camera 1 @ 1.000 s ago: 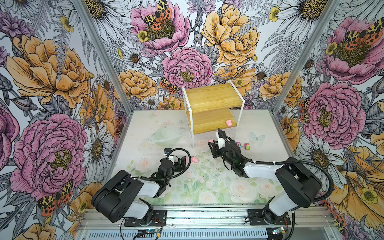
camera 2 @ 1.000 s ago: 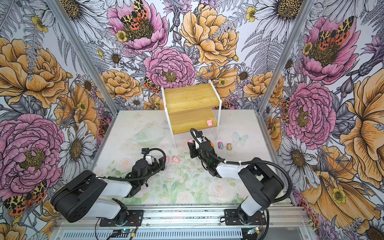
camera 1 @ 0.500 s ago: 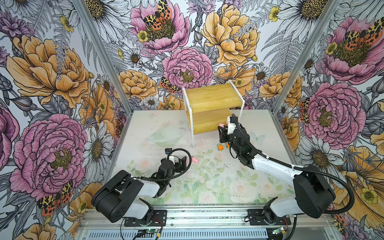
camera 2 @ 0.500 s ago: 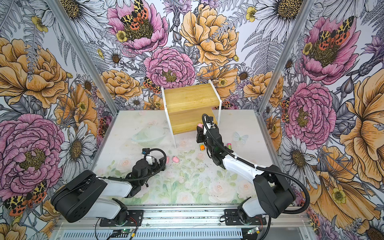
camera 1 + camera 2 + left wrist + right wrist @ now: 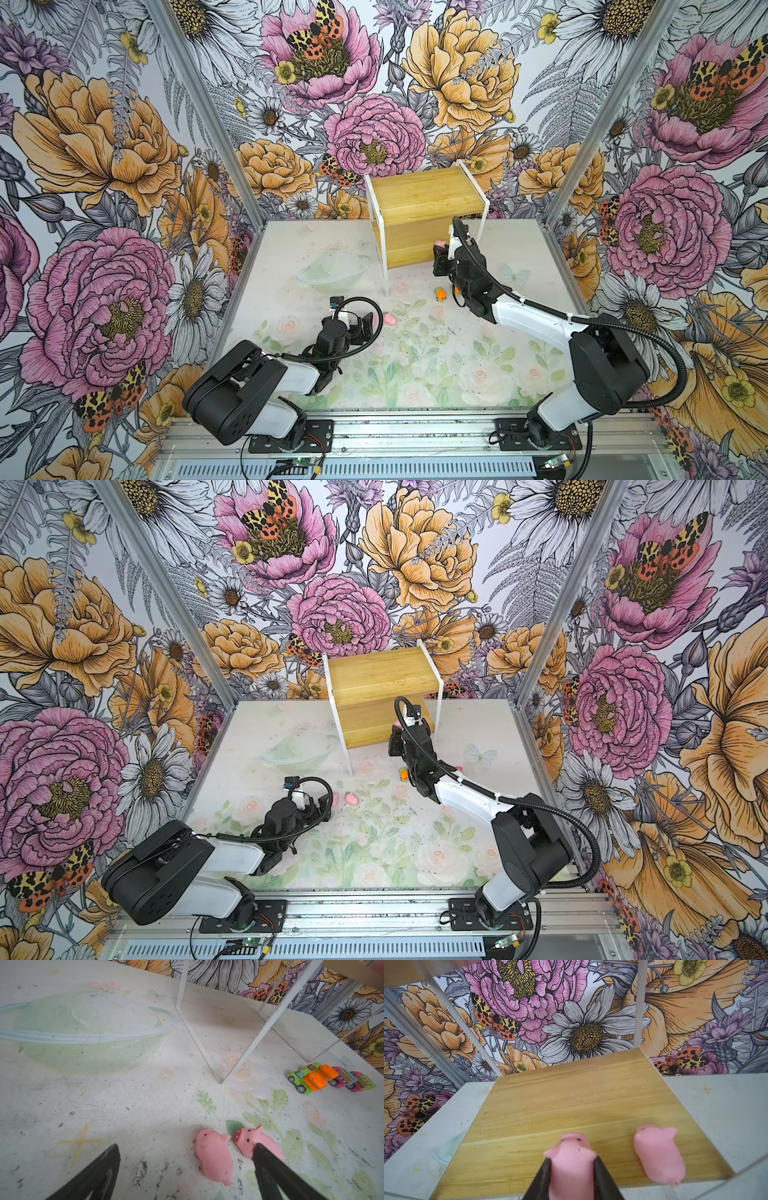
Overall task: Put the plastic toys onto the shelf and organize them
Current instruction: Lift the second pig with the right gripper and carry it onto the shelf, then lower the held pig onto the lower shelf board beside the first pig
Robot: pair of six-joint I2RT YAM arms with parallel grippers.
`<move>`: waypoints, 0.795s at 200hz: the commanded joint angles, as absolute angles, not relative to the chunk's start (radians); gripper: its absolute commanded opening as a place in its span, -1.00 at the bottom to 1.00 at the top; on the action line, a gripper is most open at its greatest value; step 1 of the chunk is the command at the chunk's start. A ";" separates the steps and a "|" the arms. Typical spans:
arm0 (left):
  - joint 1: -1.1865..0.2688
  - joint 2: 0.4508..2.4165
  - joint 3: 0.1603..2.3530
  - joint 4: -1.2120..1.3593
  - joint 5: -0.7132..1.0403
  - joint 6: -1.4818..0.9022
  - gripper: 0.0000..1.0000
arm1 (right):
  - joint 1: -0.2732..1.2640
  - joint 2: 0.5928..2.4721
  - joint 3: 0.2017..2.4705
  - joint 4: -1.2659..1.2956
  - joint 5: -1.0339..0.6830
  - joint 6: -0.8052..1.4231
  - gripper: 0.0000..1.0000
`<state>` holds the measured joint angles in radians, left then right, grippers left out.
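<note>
No readable text, label, brand or number showing anywhere. Faint yellow cross (image 5: 80, 1142) showing on tabletop (image 5: 145, 1095), left wrist view. Stickers on toy cars (image 5: 313, 1081) showing only stripes, too small for reading.

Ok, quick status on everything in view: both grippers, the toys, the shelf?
right gripper: shut on the held pig, above the lower board
second pig: lying free on that board
shelf: standing, one pig resting on it
left gripper: open, empty, low over the table
table pigs: two, lying close together on the table
green-orange cars: two, side by side on the table
pink cars: two, beside them on the table
</note>
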<state>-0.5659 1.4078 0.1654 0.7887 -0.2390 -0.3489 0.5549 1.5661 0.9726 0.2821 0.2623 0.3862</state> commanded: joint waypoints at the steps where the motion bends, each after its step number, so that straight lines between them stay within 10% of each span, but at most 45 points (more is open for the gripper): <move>1: -0.572 1.410 0.170 0.795 -0.256 -0.336 0.98 | 0.558 1.583 1.004 0.259 0.287 0.410 -0.33; 159: -0.577 1.411 0.171 0.793 -0.265 -0.336 0.97 | 0.565 1.645 1.019 0.261 0.247 0.409 -0.35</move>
<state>-0.5674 1.4078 0.1654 0.7887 -0.2436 -0.3489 0.5579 1.6333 0.9943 0.2508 0.2581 0.4038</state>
